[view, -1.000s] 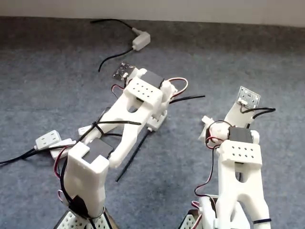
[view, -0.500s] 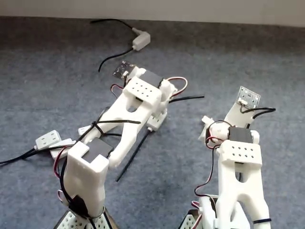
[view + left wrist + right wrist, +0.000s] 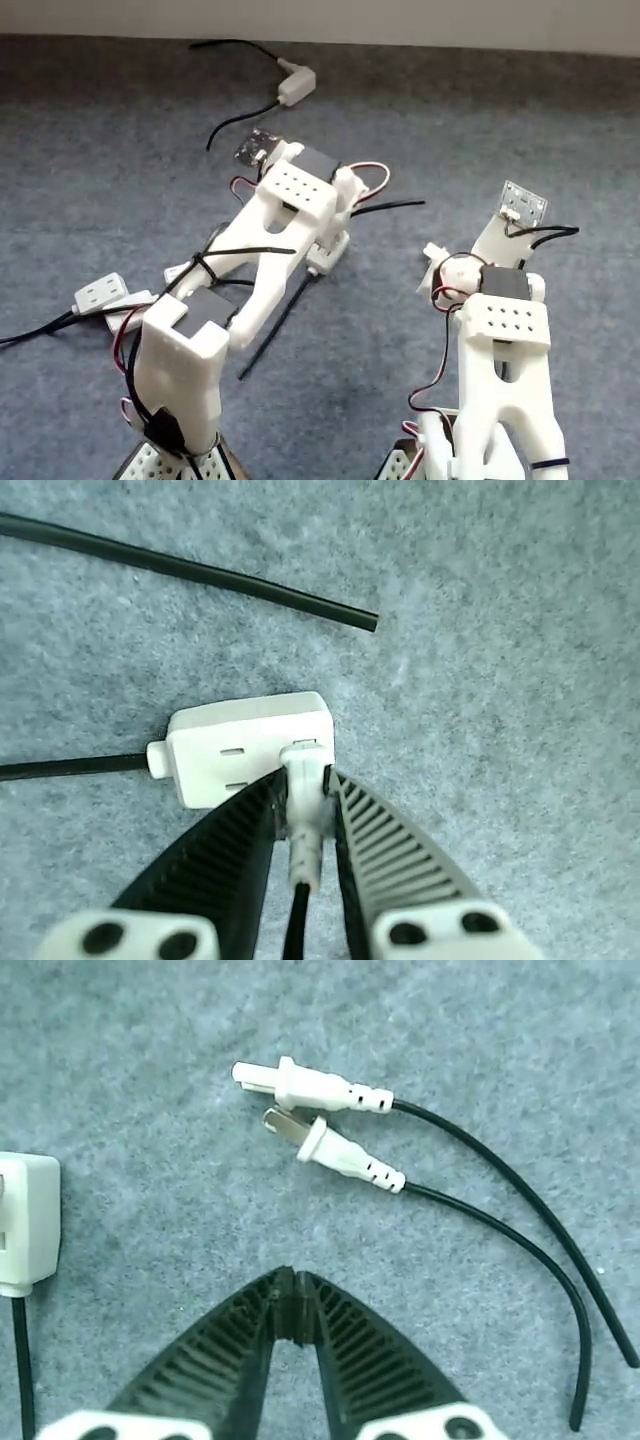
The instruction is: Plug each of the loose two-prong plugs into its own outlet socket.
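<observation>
In the left wrist view the left gripper is clamped narrowly on a white two-prong plug, its two black ribbed fingers pressing the plug's sides; the plug's nose meets the face of a white outlet block lying flat on the grey carpet; the prongs are hidden, so how deep they sit cannot be told; a free pair of slots shows on the block just beside the plug; the plug's black cord runs back between the fingers, the block's own cord leaves its far end, and a loose black cord with a cut tip lies apart from the block; in the high view this block sits at the centre of the frame, half under the left arm, which stretches from the lower left; a second outlet lies at the upper middle, and a third at the left edge; the right arm stands at the lower right; in the right wrist view the right gripper is closed on nothing, fingertips touching, above bare carpet; two loose white plugs lie side by side beyond it, nearly touching, black cords trailing away; another white outlet block sits at that view's border, apart from both plugs.
</observation>
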Available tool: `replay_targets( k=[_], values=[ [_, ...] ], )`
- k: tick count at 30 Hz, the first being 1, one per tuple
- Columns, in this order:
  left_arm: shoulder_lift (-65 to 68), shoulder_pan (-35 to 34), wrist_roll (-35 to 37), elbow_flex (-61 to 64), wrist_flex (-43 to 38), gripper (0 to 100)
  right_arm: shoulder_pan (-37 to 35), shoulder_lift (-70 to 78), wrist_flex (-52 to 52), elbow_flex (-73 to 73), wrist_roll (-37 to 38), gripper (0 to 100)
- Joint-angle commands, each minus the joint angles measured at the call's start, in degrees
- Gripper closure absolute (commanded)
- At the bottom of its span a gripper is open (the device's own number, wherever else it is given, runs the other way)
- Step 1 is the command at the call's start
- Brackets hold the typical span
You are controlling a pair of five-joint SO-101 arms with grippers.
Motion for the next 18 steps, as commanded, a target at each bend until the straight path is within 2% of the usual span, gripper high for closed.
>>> replay_targets(
  k=[1,8,15,18],
  values=[
    [-0.66,0.40,-0.44,-1.10,0.79,99,0.57,-0.75,-0.66,-0.13,-0.79,99.1],
    [-0.66,2.95,-2.02,-0.57,1.76,99,0.57,-0.75,-0.66,-0.13,-0.79,99.1],
    [-0.75,0.22,-2.46,-0.92,13.10,99,0.57,-0.84,-0.66,-0.13,-0.79,99.1],
    [-0.48,-0.66,-7.12,-0.31,14.15,99,0.57,-0.84,-0.66,-0.13,-0.79,99.1]
  ],
)
